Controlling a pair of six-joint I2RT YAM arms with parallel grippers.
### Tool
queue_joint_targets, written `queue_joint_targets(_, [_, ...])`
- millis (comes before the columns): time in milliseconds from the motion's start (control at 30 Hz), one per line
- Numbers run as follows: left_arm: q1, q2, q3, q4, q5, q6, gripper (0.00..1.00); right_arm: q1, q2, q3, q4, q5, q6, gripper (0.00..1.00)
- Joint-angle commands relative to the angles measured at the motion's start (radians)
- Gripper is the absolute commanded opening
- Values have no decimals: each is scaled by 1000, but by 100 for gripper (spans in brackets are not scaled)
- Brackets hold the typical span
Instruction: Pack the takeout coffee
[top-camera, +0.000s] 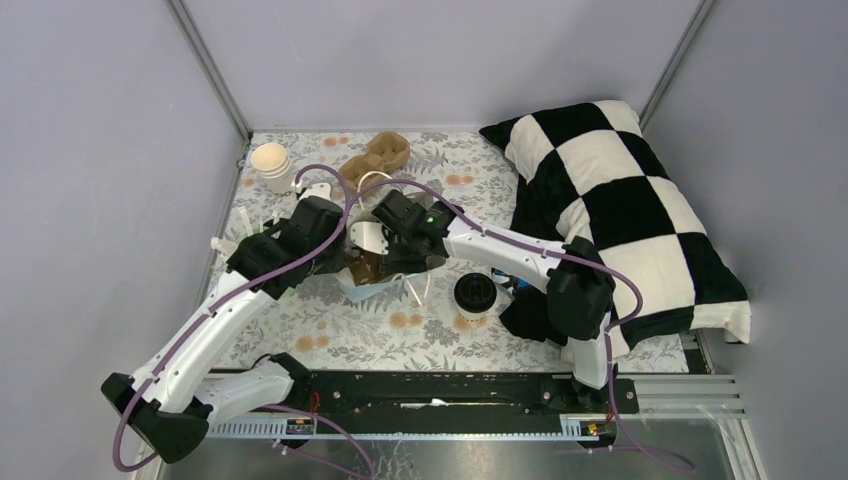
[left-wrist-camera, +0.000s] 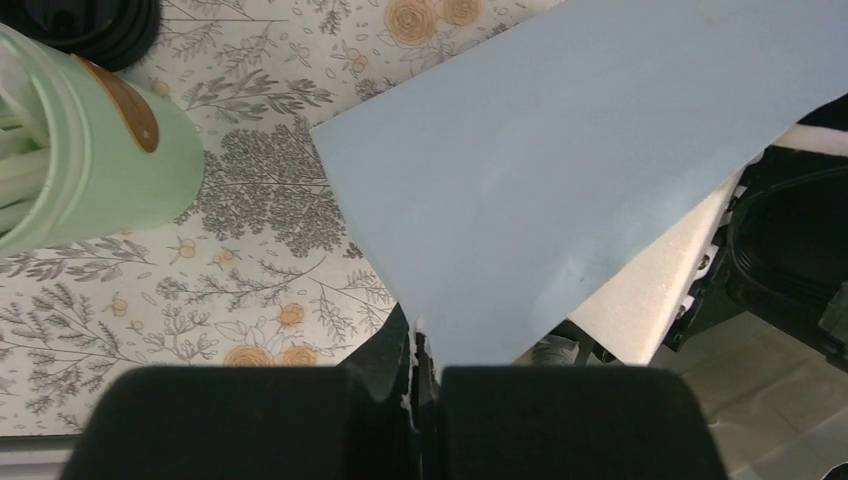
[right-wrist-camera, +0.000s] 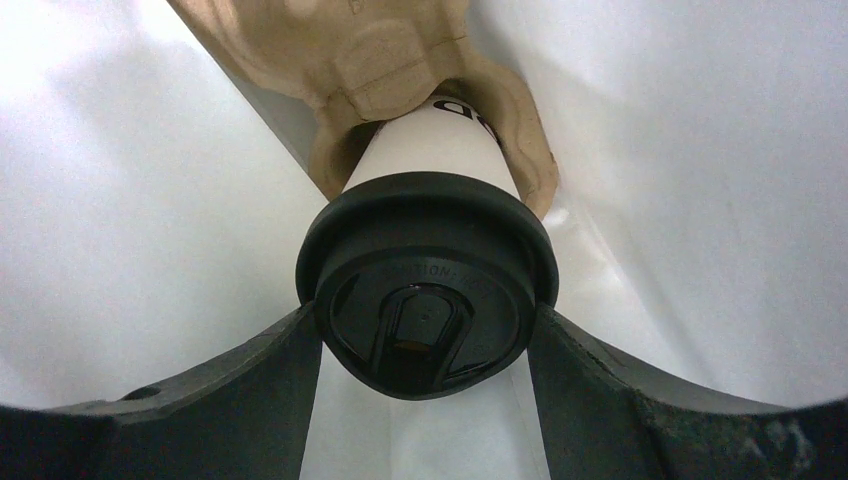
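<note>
In the right wrist view a white takeout coffee cup (right-wrist-camera: 440, 150) with a black lid (right-wrist-camera: 428, 290) is gripped by my right gripper (right-wrist-camera: 425, 345), whose fingers (right-wrist-camera: 260, 390) press the lid's rim from both sides. The cup's base sits in a brown pulp carrier (right-wrist-camera: 370, 50) inside the bag's white interior (right-wrist-camera: 120, 200). My left gripper (left-wrist-camera: 425, 350) is shut on the edge of the blue bag (left-wrist-camera: 560, 170). From above, both grippers meet over the bag (top-camera: 358, 290) at mid-table. A second lidded coffee cup (top-camera: 474, 295) stands on the table to the right of the bag.
A mint-green cup with white sticks (left-wrist-camera: 90, 160) stands left of the bag. A stack of cream paper cups (top-camera: 270, 165) and another brown carrier (top-camera: 380, 155) sit at the back. A black-and-white checked pillow (top-camera: 620, 210) fills the right side.
</note>
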Motion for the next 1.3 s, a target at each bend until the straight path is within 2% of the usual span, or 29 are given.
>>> queue_joint_targets(0, [-6,4,43,31,-10,62,0,-11,165,-38,-61,-30,67,27])
queue_joint_targets(500, [5,12,31,45,11,67,0,-11,255,-73,-19,-57,128,30])
queue_joint_targets(667, [8,8,29,48,17,67,0,-12,252,-47,-37,-71,144,36])
queue_joint_targets(900, [15,-8,29,48,-7,66,0,-11,194,97,-133,-71,220,50])
queue_joint_targets(1000, [17,-18,24,54,-11,67,0,-5,169,134,-161,-51,249,60])
queue_joint_targets(1167, [17,-51,-16,85,10,63,0,5,117,146,-158,-32,262,79])
queue_joint_targets(1233, [17,-62,-37,93,15,59,0,13,92,142,-149,-28,278,98])
queue_joint_targets(1267, [17,-66,-48,98,17,57,0,19,78,142,-147,-26,283,99])
